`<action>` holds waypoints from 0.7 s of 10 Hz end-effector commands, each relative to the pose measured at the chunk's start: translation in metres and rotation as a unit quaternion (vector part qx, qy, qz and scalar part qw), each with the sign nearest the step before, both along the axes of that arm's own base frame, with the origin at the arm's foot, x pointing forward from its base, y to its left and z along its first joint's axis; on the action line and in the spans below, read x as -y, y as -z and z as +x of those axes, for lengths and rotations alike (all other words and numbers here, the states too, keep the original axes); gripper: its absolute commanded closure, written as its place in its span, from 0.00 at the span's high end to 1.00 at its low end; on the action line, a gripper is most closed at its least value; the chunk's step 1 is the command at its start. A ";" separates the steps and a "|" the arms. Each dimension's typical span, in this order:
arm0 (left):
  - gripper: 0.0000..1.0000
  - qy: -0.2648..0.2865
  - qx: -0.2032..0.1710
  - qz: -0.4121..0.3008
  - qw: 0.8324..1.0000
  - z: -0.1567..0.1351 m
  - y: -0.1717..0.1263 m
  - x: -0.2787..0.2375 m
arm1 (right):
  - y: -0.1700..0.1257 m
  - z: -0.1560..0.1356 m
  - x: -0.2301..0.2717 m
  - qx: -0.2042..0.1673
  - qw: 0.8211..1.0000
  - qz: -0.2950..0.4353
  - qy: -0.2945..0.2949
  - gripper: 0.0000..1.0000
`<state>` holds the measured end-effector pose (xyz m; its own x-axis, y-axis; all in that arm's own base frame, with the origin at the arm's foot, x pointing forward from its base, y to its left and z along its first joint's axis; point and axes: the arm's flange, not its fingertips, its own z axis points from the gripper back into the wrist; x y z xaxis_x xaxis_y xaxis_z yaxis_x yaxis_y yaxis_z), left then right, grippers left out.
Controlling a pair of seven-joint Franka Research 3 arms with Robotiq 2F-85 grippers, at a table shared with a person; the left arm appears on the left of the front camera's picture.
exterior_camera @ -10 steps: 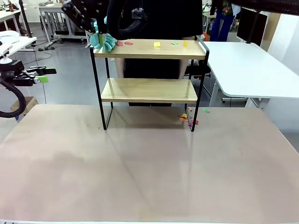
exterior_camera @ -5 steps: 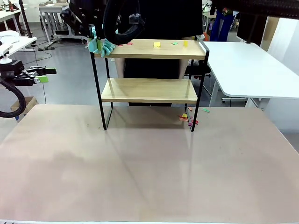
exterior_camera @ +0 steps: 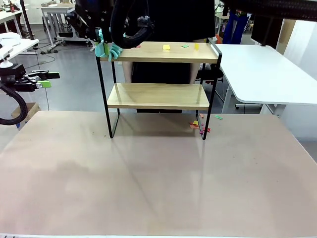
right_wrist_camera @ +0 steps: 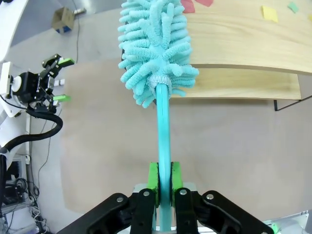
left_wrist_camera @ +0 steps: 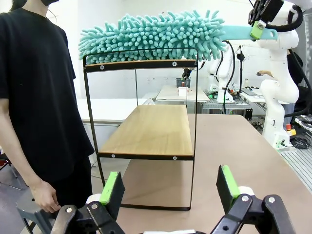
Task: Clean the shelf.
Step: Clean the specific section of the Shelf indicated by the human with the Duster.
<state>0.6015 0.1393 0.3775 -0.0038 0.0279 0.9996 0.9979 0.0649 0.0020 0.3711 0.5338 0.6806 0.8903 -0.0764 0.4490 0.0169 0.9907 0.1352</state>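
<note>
While my right gripper (exterior_camera: 100, 35) hangs at the shelf's (exterior_camera: 158, 96) left end, paper scraps (exterior_camera: 166, 47) beyond it lie unswept, so most of the cleaning is left. From the left wrist, my left gripper (left_wrist_camera: 169, 187) gapes empty, with the shelf ahead. From the right wrist, my jaws clamp the duster (right_wrist_camera: 156, 53) handle.

Robotics lab, open-plan. Wide pale beige matte surface (exterior_camera: 148, 188) with a white jointed robot arm (left_wrist_camera: 275, 92) standing at its edge and a thick black cable loop (exterior_camera: 23, 110) hanging off one side. Around it: plain white rectangular worktables (exterior_camera: 262, 69), bare grey floor (exterior_camera: 74, 89), a dark flat monitor (exterior_camera: 266, 27), a far bench crowded with small gear (left_wrist_camera: 183, 92). Small red knob (left_wrist_camera: 287, 127) by the arm's base, possibly a stop button; too small to be sure.
</note>
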 end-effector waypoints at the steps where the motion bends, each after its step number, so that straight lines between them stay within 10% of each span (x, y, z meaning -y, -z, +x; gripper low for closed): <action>1: 1.00 0.000 0.006 0.004 1.000 -0.003 -0.001 0.000 | 0.001 0.010 0.021 -0.011 1.000 -0.008 0.019 0.13; 7: 1.00 0.000 0.006 0.004 1.000 -0.003 -0.001 0.000 | 0.005 0.028 0.109 -0.031 0.997 -0.009 0.072 0.13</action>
